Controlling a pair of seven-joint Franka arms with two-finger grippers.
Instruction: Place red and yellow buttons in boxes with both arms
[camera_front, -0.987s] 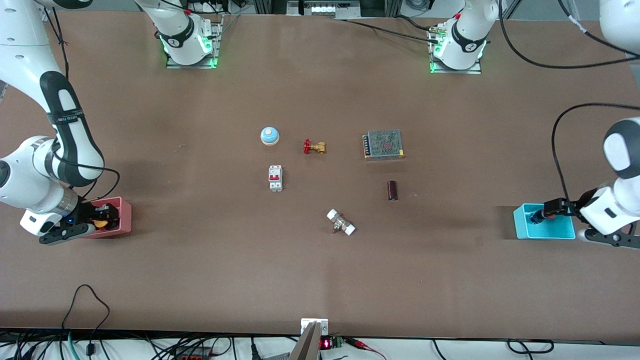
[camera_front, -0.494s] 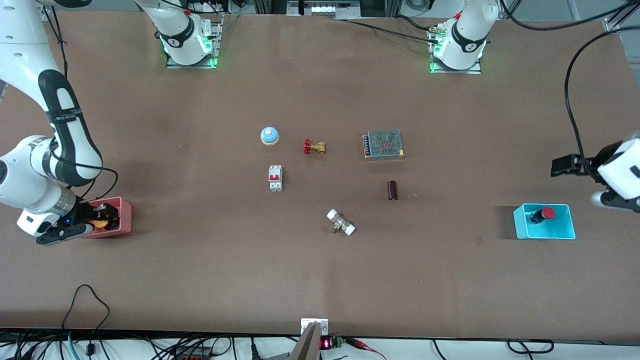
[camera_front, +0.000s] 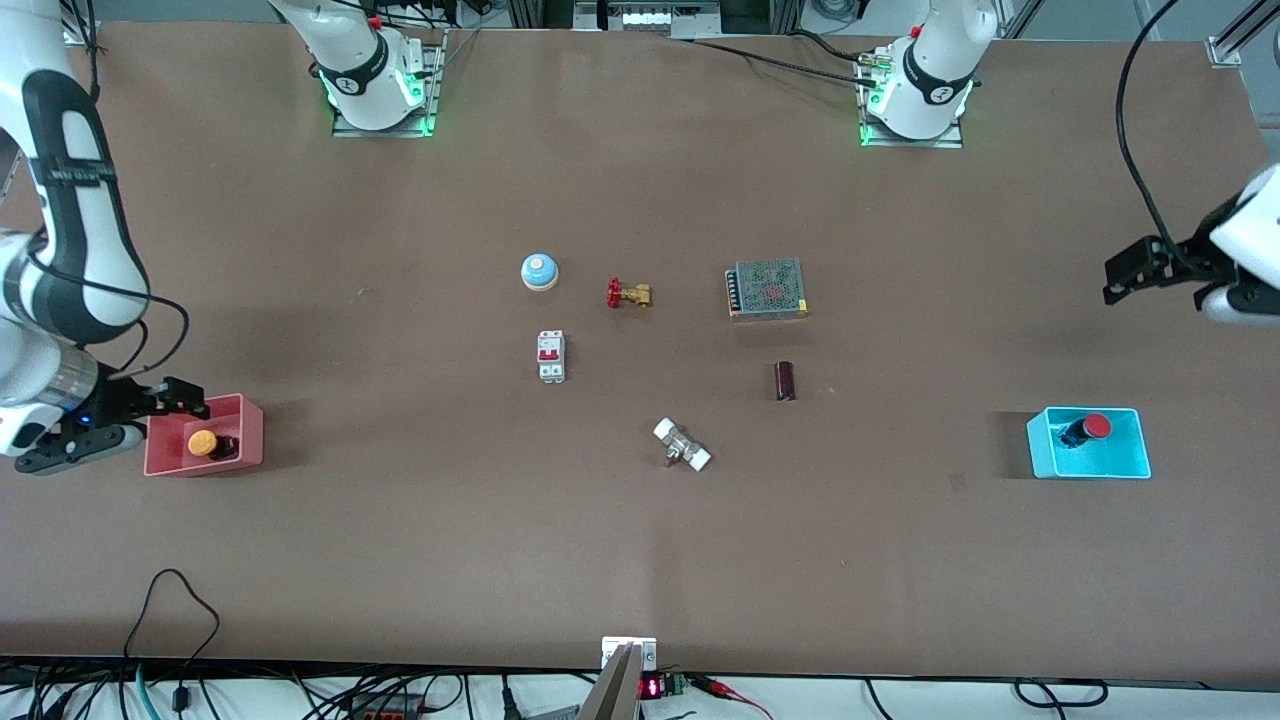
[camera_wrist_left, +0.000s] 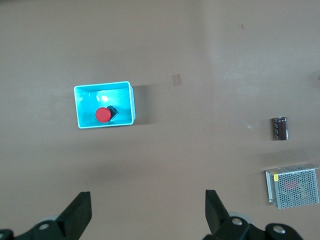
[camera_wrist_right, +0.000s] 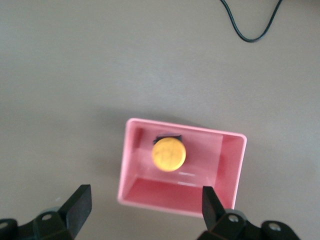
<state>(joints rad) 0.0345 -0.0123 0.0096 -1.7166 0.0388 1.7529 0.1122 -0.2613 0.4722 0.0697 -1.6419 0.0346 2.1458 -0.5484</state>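
Observation:
The yellow button (camera_front: 203, 442) lies in the pink-red box (camera_front: 252, 432) at the right arm's end of the table. My right gripper (camera_front: 176, 399) is open and empty, raised over that box's edge. In the right wrist view the button (camera_wrist_right: 169, 154) sits in the box (camera_wrist_right: 234, 165) ahead of the open gripper (camera_wrist_right: 145, 206). The red button (camera_front: 1097, 426) lies in the cyan box (camera_front: 1134, 464) at the left arm's end. My left gripper (camera_front: 1125, 272) is open and empty, high over bare table. The left wrist view shows the gripper (camera_wrist_left: 148, 215), the box (camera_wrist_left: 79, 107) and the button (camera_wrist_left: 103, 114).
Mid-table stand a blue dome bell (camera_front: 539, 271), a brass valve (camera_front: 629, 294), a mesh-topped power supply (camera_front: 767, 289), a white breaker (camera_front: 551, 356), a dark cylinder (camera_front: 786, 381) and a white-capped fitting (camera_front: 682, 445). A black cable (camera_wrist_right: 250, 27) loops near the pink-red box.
My left gripper let go of the red button in the cyan box and rose away. My right gripper opened off the yellow button and lifted out of the pink-red box.

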